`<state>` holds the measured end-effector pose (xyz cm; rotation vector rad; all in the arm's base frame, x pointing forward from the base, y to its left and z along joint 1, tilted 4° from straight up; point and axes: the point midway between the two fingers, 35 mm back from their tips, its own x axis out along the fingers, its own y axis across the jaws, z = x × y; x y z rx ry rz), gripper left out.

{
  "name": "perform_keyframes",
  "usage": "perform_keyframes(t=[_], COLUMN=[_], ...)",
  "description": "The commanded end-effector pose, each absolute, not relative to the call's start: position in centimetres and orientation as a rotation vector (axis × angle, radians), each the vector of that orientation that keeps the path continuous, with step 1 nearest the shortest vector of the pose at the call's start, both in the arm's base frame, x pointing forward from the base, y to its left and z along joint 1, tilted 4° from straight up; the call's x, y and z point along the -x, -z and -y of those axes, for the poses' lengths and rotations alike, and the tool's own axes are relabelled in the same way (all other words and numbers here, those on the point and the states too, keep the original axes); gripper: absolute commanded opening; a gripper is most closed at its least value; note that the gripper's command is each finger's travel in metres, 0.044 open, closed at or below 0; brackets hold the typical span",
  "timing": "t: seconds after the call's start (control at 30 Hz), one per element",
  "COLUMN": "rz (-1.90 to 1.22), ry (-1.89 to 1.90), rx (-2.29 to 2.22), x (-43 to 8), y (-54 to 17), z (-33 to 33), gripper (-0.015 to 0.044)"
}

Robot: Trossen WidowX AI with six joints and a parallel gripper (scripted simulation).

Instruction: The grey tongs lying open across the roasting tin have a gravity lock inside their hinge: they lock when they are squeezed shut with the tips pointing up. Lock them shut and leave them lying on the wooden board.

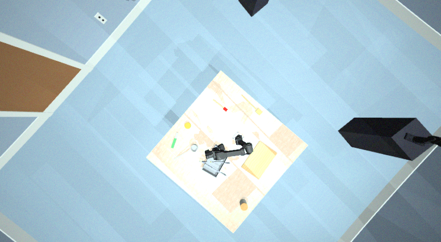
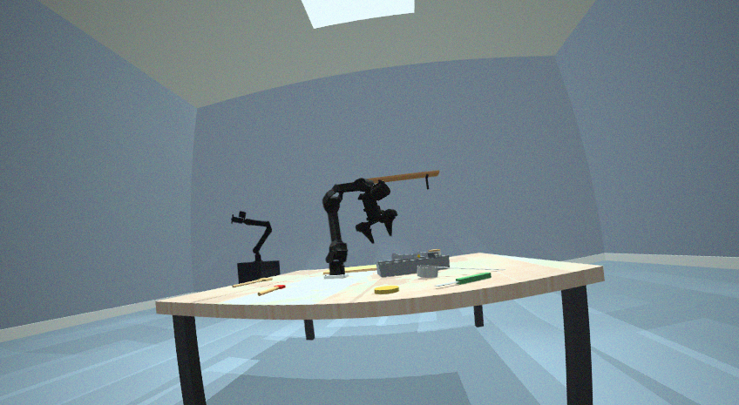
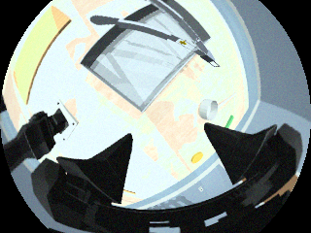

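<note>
The grey tongs lie open across the roasting tin. Their two arms spread towards the board side and converge at the other end, with a small gold mark near it in the wrist view. The wooden board lies flat beyond the tin, near the arm's base. My gripper is wide open and empty, high above the table beside the tin's near end. It touches neither tongs nor tin. The tongs' detail is too small to tell in the exterior view.
A grey ring-shaped cup stands by the tin. Near the table's edges lie a yellow disc, a green-handled tool, a red-headed tool, a yellow spatula and an orange-topped cylinder.
</note>
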<state>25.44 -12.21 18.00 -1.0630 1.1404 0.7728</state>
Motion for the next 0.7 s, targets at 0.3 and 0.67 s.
perform_keyframes(t=[0.3, 0.67], rz=[-1.391, -1.449], ry=[-0.168, 0.136], rx=[0.124, -0.256], x=[-34.3, -37.3], y=[-18.8, -18.3], z=[7.1, 4.1], gripper=[0.0440, 0.0440])
